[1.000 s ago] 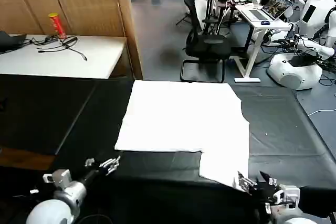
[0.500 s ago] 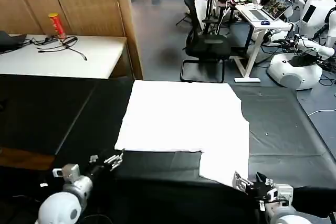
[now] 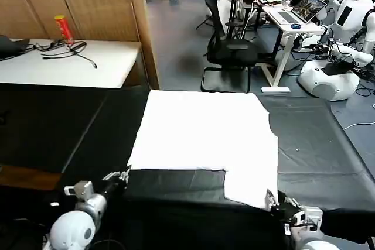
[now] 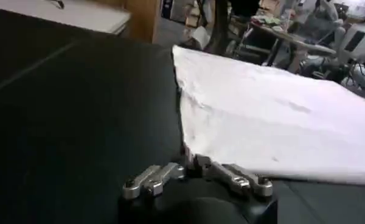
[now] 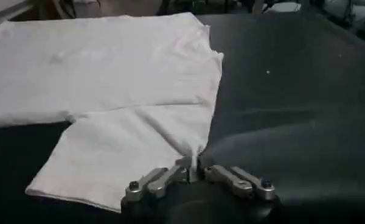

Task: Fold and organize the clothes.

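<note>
- The left gripper (image 3: 121,175) is sitting at the near left corner of the T-shirt (image 3: 208,133); in the left wrist view its fingers (image 4: 228,176) are meeting at the white hem (image 4: 188,150) — clenched on the cloth.
- The right gripper (image 3: 273,201) is resting at the near right edge of the shirt; its tips (image 5: 176,173) are pinching the fabric's edge (image 5: 198,150).
- The T-shirt is lying flat on the black tablecloth (image 3: 310,139), plain white side up, spreading away from both grippers; its sleeve (image 5: 128,155) is reaching toward the right one.
</note>
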You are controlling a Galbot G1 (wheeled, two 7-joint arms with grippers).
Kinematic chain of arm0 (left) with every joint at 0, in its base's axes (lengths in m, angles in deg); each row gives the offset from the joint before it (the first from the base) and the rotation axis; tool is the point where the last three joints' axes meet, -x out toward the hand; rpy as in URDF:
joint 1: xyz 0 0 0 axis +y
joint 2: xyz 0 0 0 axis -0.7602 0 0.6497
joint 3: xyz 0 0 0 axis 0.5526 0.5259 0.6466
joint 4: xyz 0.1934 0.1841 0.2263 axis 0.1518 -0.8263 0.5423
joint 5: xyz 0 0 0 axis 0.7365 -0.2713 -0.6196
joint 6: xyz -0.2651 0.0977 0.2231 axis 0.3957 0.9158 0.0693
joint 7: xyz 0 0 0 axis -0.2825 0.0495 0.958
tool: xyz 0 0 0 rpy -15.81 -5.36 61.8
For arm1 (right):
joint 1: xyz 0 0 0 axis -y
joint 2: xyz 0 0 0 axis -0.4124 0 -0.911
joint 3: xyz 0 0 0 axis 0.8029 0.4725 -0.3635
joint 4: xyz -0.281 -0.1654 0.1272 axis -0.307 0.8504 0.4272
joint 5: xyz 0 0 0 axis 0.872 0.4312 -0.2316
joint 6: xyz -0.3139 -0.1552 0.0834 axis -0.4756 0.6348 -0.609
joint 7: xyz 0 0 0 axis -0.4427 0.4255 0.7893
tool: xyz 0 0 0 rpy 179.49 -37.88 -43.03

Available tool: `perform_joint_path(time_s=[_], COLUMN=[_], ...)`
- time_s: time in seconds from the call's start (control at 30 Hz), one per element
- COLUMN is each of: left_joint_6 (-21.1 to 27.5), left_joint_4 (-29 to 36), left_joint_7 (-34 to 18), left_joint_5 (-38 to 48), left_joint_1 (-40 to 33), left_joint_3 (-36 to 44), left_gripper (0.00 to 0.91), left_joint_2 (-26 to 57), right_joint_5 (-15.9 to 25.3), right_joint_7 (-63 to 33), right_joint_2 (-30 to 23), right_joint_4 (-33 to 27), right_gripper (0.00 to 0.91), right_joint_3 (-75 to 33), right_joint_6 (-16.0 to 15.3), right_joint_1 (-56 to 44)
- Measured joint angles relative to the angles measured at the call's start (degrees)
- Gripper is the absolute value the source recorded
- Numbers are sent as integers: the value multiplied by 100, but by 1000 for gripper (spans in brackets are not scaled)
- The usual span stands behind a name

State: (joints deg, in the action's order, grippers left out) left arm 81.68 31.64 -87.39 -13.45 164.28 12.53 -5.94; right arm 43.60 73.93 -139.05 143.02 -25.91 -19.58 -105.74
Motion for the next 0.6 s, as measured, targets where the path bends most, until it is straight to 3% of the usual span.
perform_joint_path(time_s=[0.27, 0.6], left_joint_6=[180, 236], left_joint_4=[648, 1598], left_joint_7=[-195, -223], left_joint_5=[39, -35], left_joint_1=[463, 1471], left_joint_3=[-281, -841], left_gripper=[0, 0], left_joint_2=[182, 275], right_joint_5=[2, -91], right_joint_7=[-100, -54], right_joint_2=[-16, -98], right_joint_4=[517, 649], right_gripper=[10, 10], right_joint_3=[-60, -73], right_joint_6=[0, 0], right_joint_1=[-378, -630])
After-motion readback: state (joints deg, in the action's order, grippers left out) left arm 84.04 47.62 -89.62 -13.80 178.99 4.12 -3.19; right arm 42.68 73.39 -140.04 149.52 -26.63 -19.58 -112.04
